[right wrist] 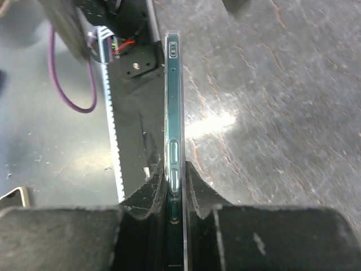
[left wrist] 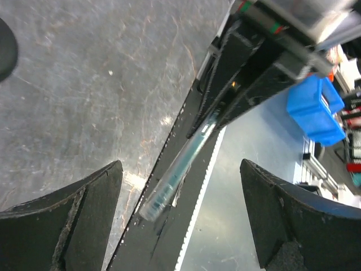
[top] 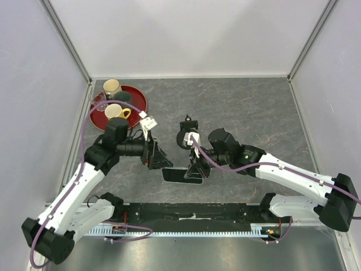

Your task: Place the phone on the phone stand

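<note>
The phone (top: pixel 175 175) is a thin black slab held on edge well above the table's near middle. My right gripper (top: pixel 196 169) is shut on its right end. In the right wrist view both pads press the phone (right wrist: pixel 174 113) flat on each face, and its side buttons show between them at the right gripper (right wrist: pixel 175 183). My left gripper (top: pixel 160 159) stands open at the phone's left end. In the left wrist view the phone's free end (left wrist: pixel 172 175) sits in the wide gap of the left gripper (left wrist: pixel 180 166), touching neither finger. The phone stand (top: pixel 185 136) is upright just behind, with nothing on it.
A red tray (top: pixel 137 96) with several mugs sits at the back left. A black strip with a white toothed rail (top: pixel 192 217) runs along the near table edge. A blue bin (left wrist: pixel 316 110) lies beyond the table. White walls enclose the table.
</note>
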Available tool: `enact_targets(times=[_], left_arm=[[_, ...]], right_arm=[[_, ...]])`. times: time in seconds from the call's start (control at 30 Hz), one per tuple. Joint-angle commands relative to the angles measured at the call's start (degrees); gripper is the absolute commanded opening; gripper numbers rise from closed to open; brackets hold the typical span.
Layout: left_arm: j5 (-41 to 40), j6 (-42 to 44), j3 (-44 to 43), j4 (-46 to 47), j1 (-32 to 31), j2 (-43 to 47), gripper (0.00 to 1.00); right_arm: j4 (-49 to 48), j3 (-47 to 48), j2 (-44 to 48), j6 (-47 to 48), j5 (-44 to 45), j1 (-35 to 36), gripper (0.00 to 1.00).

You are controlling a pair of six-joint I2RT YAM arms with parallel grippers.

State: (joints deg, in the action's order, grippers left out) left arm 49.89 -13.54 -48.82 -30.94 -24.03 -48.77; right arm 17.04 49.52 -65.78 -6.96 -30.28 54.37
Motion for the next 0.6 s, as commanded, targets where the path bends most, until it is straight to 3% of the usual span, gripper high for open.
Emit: enact_targets(times=[0.0,0.3,0.47,0.57], left_arm=[[5.1,6.8,-1.8,0.4,-3.0,-3.6,0.91],[11.7,7.0,0.7,1.9,-7.2,-2.6,0.83],[12.3,6.1,0.9,2.4,-8.6,-3.7,0.84],[11.4,6.3,0.8,1.8,-10.4,-4.7,0.75]], right_arm=[[-3.8,5.8,-0.7,3.6,-10.4,-0.3,0.0],[-4.6,6.1,0.7,3.9,-18.2,-3.3,0.0],[-6.0,7.3,0.2,2.2,-22.1,-5.1,0.0],[-6.5,8.0,0.1,1.0,-23.4,-6.0,0.0]])
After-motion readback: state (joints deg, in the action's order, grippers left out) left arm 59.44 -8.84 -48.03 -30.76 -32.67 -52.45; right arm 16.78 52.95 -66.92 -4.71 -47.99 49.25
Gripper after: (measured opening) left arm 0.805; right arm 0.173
